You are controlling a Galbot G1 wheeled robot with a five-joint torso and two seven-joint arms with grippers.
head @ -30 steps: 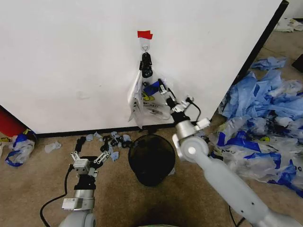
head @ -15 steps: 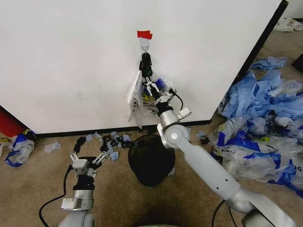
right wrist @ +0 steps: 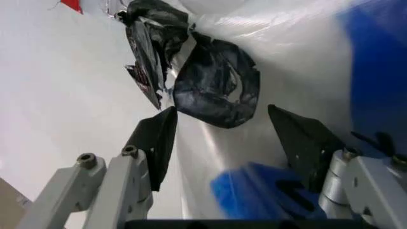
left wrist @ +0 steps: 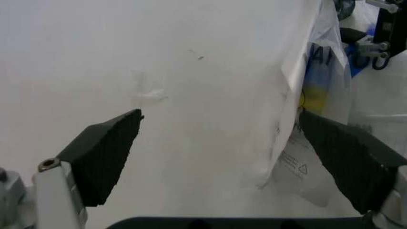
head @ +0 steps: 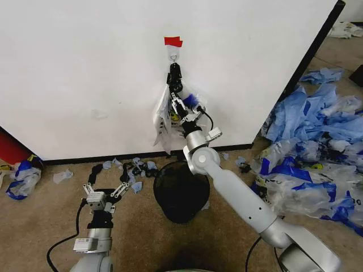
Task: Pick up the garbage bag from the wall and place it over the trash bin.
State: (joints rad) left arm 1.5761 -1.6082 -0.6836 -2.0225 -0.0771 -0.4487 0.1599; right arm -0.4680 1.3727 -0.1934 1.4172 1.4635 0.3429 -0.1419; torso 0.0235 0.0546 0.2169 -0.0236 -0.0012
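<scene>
The garbage bag, see-through crinkly plastic with blue patches, hangs by dark twisted handles from a small hook under red tape on the white wall. My right gripper reaches up against the bag's upper part, just below the handles. In the right wrist view it is open, with bag plastic and a dark handle loop between its fingers. The black mesh trash bin stands on the floor below the bag. My left gripper waits low, left of the bin, open.
Heaps of blue and clear bags cover the floor at the right. Small scraps lie along the wall's black base strip, and another bag at the far left. The left wrist view faces the wall and the hanging bag.
My right arm has swung left along the bag, bringing its gripper from the bag's right side to just under the handles. The left arm has stayed still.
</scene>
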